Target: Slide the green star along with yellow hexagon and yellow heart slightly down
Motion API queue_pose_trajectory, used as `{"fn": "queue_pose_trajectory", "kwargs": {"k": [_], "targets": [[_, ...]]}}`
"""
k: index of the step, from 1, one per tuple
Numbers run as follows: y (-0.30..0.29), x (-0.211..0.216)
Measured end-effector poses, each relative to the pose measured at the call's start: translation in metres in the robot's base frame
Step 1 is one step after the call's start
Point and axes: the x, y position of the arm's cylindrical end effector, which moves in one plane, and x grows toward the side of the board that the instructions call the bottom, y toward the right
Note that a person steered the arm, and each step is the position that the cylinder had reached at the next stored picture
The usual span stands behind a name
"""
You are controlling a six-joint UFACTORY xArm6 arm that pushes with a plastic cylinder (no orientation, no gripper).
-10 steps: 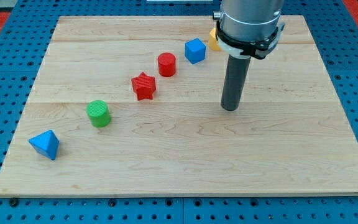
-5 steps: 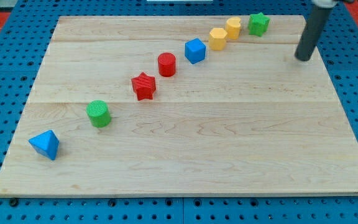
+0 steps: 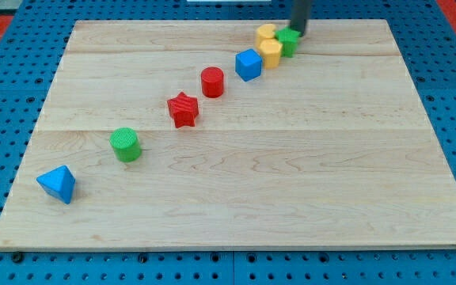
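Against my tip [image 3: 298,34], green star [image 3: 287,42].

The light was bright and even. Shadows beneath the blocks stayed short and soft. Only the rod [image 3: 299,32] looked slightly blurred.

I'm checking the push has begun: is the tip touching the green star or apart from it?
Touching, it seems: my tip sits against the green star at its upper right, no gap visible, and the star is pressed against the yellow hexagon.
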Motion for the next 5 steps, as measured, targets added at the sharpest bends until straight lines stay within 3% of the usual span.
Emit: {"fn": "queue_pose_trajectory", "kwargs": {"k": [1,2,3,4,5], "targets": [[-0.052,0.005],[-0.025,0.002],[-0.029,0.035],[-0.107,0.058],[-0.115,0.035]]}}
